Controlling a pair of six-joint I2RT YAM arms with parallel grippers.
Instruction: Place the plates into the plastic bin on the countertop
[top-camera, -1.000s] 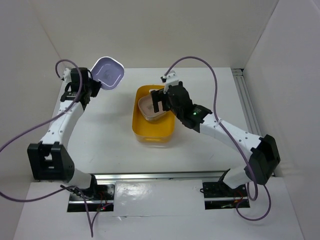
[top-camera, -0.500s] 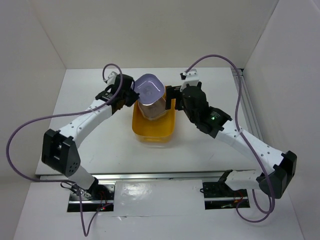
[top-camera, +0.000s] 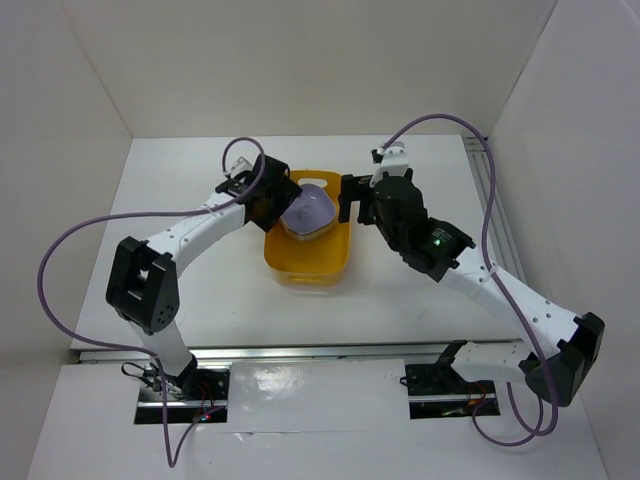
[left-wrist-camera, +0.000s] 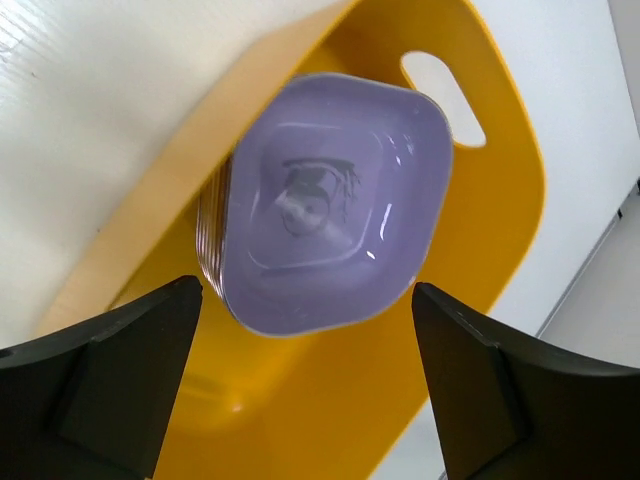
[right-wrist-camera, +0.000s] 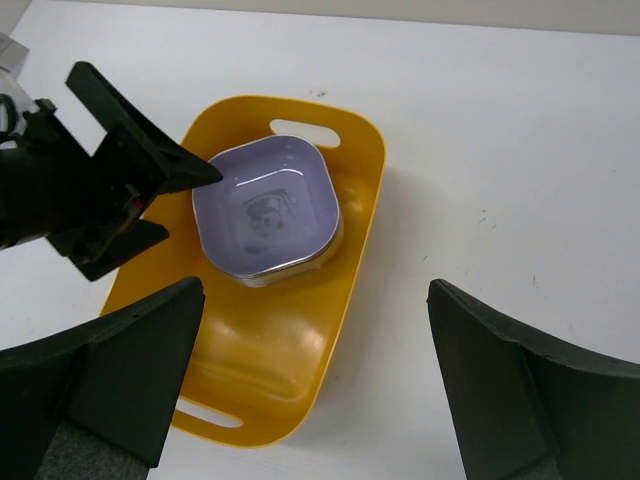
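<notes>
Over the yellow-orange plastic bin (left-wrist-camera: 500, 250), your left gripper (left-wrist-camera: 305, 300) hangs spread wide above the lavender rounded-square plate (left-wrist-camera: 330, 200); lift straight up.

Two arms are seen in the top view, each built of white link shells joined by black joint housings. The left arm (top-camera: 185, 232) is on the left of the frame and the right arm (top-camera: 500, 290) on the right. A thin purple cable (top-camera: 44, 272) is routed along the left arm, and a second purple cable (top-camera: 440, 117) along the right. A small green light (top-camera: 436, 240) is lit on a black housing of the right arm. Metal mounting plates (top-camera: 185, 385) are seen at the bottom. The left fingers (left-wrist-camera: 110, 380) and right fingers (right-wrist-camera: 530, 390) are matte black, broad and wedge-shaped.
</notes>
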